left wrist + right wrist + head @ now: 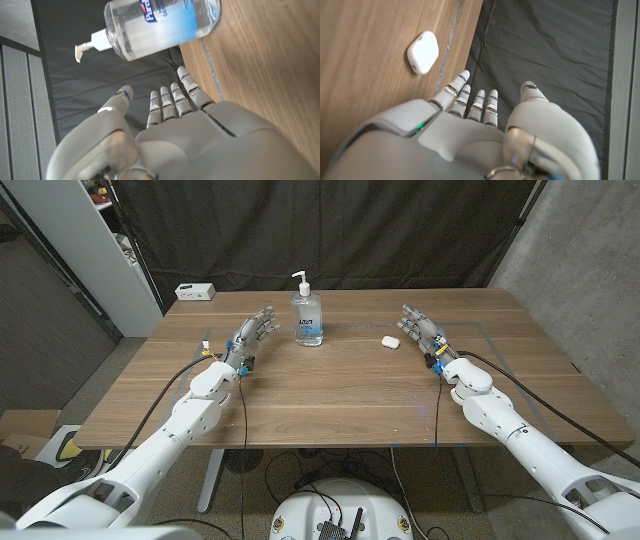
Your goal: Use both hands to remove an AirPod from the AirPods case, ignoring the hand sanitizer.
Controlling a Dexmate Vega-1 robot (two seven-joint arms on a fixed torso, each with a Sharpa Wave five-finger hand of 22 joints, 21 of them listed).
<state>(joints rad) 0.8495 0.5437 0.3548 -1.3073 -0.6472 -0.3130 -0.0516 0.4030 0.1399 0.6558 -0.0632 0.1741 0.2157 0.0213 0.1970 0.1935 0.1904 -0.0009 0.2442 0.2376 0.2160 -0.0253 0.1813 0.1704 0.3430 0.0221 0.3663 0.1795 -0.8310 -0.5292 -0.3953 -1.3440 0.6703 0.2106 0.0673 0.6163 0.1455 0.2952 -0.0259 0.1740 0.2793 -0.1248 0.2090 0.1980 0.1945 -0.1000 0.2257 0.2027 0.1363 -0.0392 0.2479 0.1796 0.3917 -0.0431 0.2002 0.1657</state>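
Observation:
A small white AirPods case (390, 341) (423, 52) lies closed on the wooden table (330, 390), right of centre. My right hand (424, 332) (470, 125) hovers edge-down above the table just right of the case, fingers straight and apart, holding nothing. A clear hand sanitizer pump bottle (308, 314) (160, 25) stands upright at the middle back. On the sanitizer's left, my left hand (250, 338) (165, 130) waits a short way off with fingers extended and empty.
A white box (196, 292) sits on the table's back left corner. Dark curtains hang behind the table. Thin tape lines mark the tabletop near both hands.

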